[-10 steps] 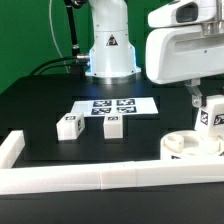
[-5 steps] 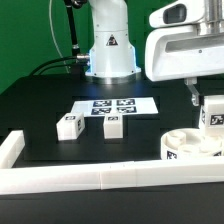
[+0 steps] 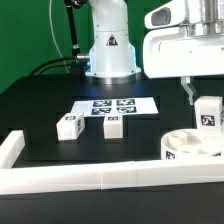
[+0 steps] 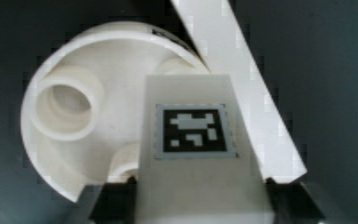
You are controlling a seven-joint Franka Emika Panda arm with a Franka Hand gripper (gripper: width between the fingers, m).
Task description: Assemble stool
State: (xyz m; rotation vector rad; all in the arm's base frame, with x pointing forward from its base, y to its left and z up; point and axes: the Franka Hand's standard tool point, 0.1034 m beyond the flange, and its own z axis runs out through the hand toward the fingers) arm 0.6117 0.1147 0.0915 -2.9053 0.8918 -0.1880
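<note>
With the gripper point(image 4: 194, 200) clamped on one stool leg point(image 3: 208, 115), long axis upright, the move turns on the seat point(image 3: 188, 147). The leg stands in the seat, and the socket point(image 4: 60, 102) seems right under it, though the wrist view is blurry.

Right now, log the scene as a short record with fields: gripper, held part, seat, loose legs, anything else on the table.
gripper: shut on the held leg
held leg: tag facing the exterior view, standing in the seat, apparently in a socket
seat: round white disc, beside the border rail, exterior view's right
loose legs: two, apart on the table
marker board: flat, just beyond the loose legs
</note>
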